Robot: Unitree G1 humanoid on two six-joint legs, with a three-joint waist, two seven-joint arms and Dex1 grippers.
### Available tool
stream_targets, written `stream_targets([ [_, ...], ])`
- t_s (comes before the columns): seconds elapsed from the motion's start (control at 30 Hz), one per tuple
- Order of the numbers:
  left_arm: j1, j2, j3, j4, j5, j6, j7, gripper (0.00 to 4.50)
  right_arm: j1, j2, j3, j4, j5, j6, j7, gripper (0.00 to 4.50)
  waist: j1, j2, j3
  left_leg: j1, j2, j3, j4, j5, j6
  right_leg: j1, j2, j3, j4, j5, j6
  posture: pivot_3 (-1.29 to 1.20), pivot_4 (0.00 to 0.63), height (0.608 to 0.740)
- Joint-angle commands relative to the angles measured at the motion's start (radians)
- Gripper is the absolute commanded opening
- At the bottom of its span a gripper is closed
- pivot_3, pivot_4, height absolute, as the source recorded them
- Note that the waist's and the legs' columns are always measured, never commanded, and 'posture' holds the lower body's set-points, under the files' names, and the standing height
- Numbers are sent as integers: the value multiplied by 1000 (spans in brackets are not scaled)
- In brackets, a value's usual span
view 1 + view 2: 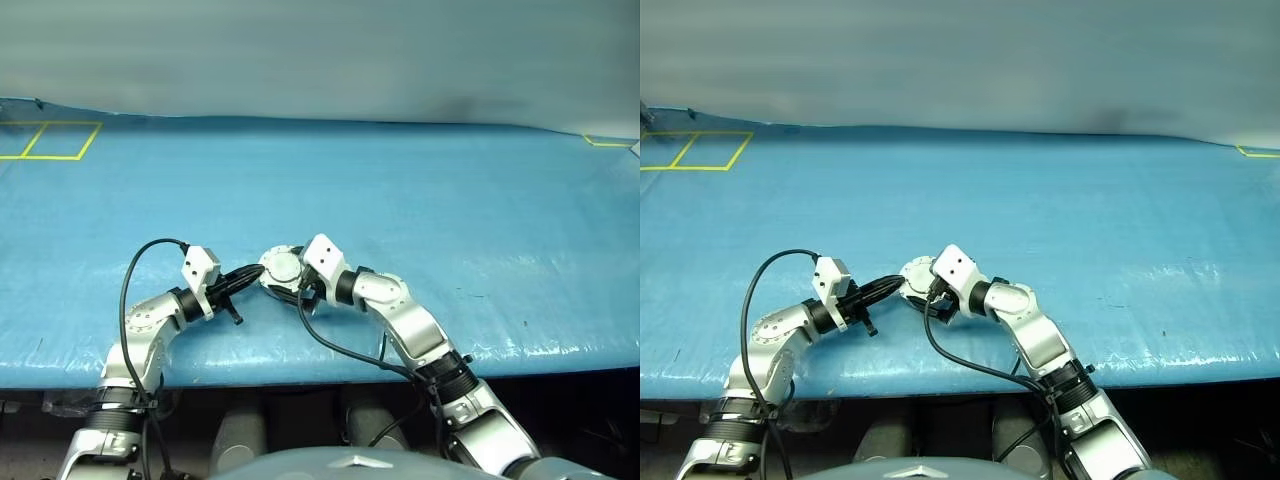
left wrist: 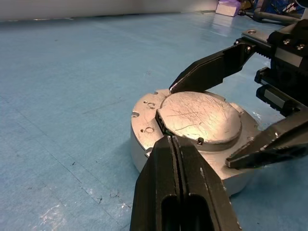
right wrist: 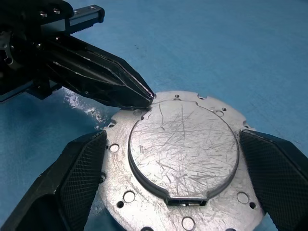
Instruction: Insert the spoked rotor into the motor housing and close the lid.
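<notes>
The motor housing (image 3: 120, 192) is a silver puck with a holed flange, resting on the blue table near its front edge. Its lid (image 3: 183, 144), a scratched plain silver disc, lies flat on top of it. The spoked rotor is hidden. My left gripper (image 2: 168, 139) is shut, and its joined tips touch the lid's rim at the side (image 3: 147, 98). My right gripper (image 3: 171, 138) is open, with one finger (image 3: 77, 178) on each side of the lid, at the housing's flange. In the head view both grippers meet at the housing (image 1: 281, 268).
Blue sheeting (image 1: 420, 200) covers the whole table. Yellow tape squares (image 1: 50, 140) lie at the far left and a yellow mark (image 1: 608, 142) at the far right. The table's front edge (image 1: 330, 365) runs just below the arms.
</notes>
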Motion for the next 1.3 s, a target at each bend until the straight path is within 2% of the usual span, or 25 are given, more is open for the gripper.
stream_targets([
  [0.03, 14, 7, -18, 7, 23, 11, 1, 0, 19, -1, -20, -31, 16, -6, -5, 4453, 1, 0, 0, 0, 0, 0, 0, 0, 0, 0, 0, 0, 0, 0, 0, 0, 150, 740],
  [0.27, 17, 2, -16, -3, 15, 8, -5, 0, 35, 37, -188, -198, 147, 75, -85, 4453, 9, 0, 1, -4, -1, 0, -1, 0, 0, -3, 0, 0, -1, 0, 0, 0, 150, 740],
  [0.43, 20, -3, -15, -6, 14, 7, -3, 0, 97, 75, -365, -288, 339, 268, -149, 4453, 16, 0, 1, -4, -1, 0, -4, 0, 0, -3, 0, 0, -3, 0, 0, 0, 150, 740],
  [0.6, 24, -9, -16, -8, 12, 4, -1, 0, 182, 82, -482, -312, 516, 468, -175, 4453, 23, 0, 1, -3, -1, 0, -10, 0, 0, -2, 0, 0, -9, 0, 0, 0, 150, 740],
  [0.67, 25, -11, -13, -11, 9, 7, 0, 0, 217, 113, -571, -299, 652, 556, -184, 4453, 25, 0, 1, -3, -1, 0, -12, 0, 0, -2, 0, 0, -11, 0, 0, 0, 150, 740],
  [0.83, 25, -14, -10, -10, 11, 2, 1, 0, 231, 159, -692, -240, 826, 663, -239, 4453, 25, 0, 1, -3, -1, 0, -15, 0, 0, -1, 0, 0, -14, 0, 0, 0, 150, 740],
  [0.97, 25, -13, -7, -11, 11, -2, 2, 0, 225, 187, -705, -203, 890, 703, -281, 4453, 24, 1, 1, -3, -1, 0, -15, 0, 0, -1, 0, 0, -14, 0, 0, 0, 150, 740],
  [1.3, 28, -13, 1, -14, 11, -9, 11, 0, 203, 233, -611, -141, 901, 716, -289, 4453, 24, 1, 1, -3, 0, 0, -15, 0, 0, -1, 1, 0, -14, 0, 1, 0, 150, 740],
])
